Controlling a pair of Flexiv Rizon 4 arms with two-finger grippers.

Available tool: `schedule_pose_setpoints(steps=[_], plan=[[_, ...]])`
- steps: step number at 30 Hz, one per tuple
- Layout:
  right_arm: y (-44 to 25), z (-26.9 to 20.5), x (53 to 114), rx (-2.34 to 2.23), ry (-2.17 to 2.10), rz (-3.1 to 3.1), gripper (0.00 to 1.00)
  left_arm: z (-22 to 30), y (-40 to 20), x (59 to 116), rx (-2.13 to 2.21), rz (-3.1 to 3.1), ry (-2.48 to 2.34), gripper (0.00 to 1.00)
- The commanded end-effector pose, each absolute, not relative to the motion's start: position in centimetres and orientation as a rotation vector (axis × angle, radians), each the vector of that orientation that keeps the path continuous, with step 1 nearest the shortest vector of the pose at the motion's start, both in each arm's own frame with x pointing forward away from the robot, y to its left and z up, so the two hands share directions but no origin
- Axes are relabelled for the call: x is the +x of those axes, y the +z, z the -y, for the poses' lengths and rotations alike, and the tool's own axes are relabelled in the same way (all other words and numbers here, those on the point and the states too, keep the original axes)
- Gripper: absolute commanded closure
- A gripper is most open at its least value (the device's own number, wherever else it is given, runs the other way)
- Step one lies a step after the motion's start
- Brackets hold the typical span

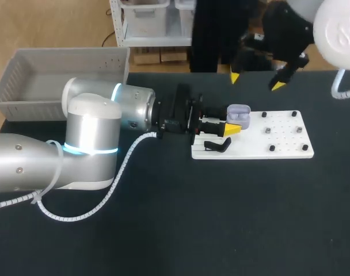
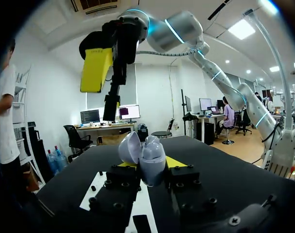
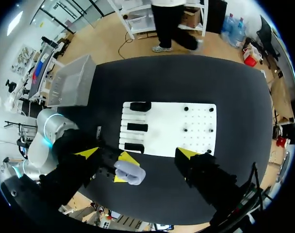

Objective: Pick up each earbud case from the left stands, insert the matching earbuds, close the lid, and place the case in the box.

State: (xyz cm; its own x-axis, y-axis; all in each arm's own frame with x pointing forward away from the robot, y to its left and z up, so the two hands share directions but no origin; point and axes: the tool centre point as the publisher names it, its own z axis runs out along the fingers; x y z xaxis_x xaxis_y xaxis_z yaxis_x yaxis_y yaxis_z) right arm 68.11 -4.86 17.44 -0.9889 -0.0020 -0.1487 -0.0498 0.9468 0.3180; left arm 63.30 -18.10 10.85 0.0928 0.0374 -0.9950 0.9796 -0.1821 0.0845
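My left claw (image 2: 151, 170) is clamped on the lavender earbud case (image 1: 238, 114), lid open, over the near-left part of the flat white board (image 1: 284, 146) on the dark matte desk (image 1: 221, 230). The case is a smooth, rounded plastic pebble. Risk: it twists or squirts out of the yellow pads if the lid is pushed off-centre. Both buds look seated. Right claw (image 1: 255, 80) hangs farther back, spread wide, empty. Perforated grey plastic box (image 1: 25, 75) sits far left, well apart
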Motion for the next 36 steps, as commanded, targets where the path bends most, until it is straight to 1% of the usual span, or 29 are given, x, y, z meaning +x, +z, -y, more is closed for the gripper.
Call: schedule_pose_setpoints(steps=[1, 10, 18, 29, 36], plan=[[16.0, 5.2, 68.6, -0.018, 0.483, -2.969, 0.0, 18.1, 10.8, 63.1, 1.412, -1.083, -1.246, 1.0], [13.9, 6.1, 68.6, 0.025, 0.448, -3.007, 0.0, 18.1, 10.8, 63.1, 1.412, -1.083, -1.246, 1.0], [12.7, 5.8, 67.1, -0.018, 0.422, -3.061, 0.0, 18.1, 10.8, 63.1, 1.412, -1.083, -1.246, 1.0], [13.3, 5.4, 64.9, -0.07, 0.402, -3.071, 0.0, 18.1, 10.8, 63.1, 1.412, -1.083, -1.246, 1.0], [16.0, 7.0, 65.0, -0.012, 0.443, -2.921, 0.0, 18.1, 10.8, 63.1, 1.412, -1.083, -1.246, 1.0]])
